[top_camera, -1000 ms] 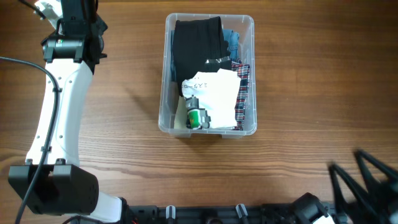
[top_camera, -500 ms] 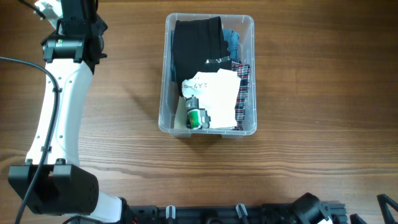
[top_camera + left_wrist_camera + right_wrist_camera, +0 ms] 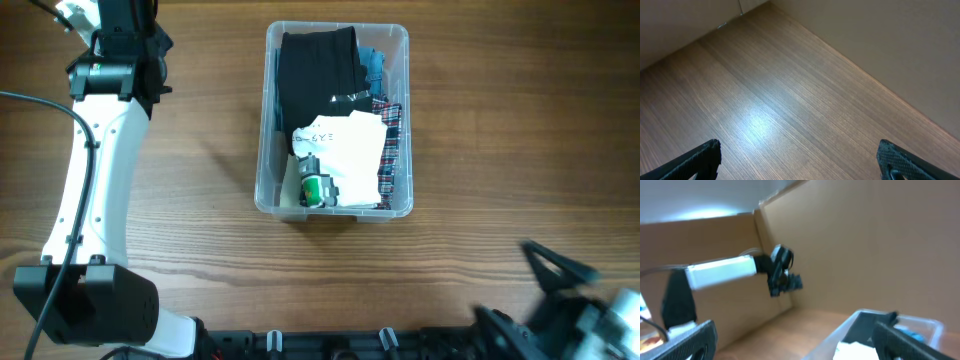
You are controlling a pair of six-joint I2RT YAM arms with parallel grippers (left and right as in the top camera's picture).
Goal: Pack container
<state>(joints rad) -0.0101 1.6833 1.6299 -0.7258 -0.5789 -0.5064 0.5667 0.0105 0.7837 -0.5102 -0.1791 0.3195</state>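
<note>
Right gripper had swung back over the table's near corner, jaws wide and empty, like the left gripper. Full container sat mid-table; a low, careless sweep might clip its rim.

container: lower right, blurred, dark cloth inside
left arm: left of container, white, raised
right gripper: fingers spread wide, nearer than container
wall: brown, behind container

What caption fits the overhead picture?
Clear container full of folded clothes on a wooden table, left arm standing apart.
</note>
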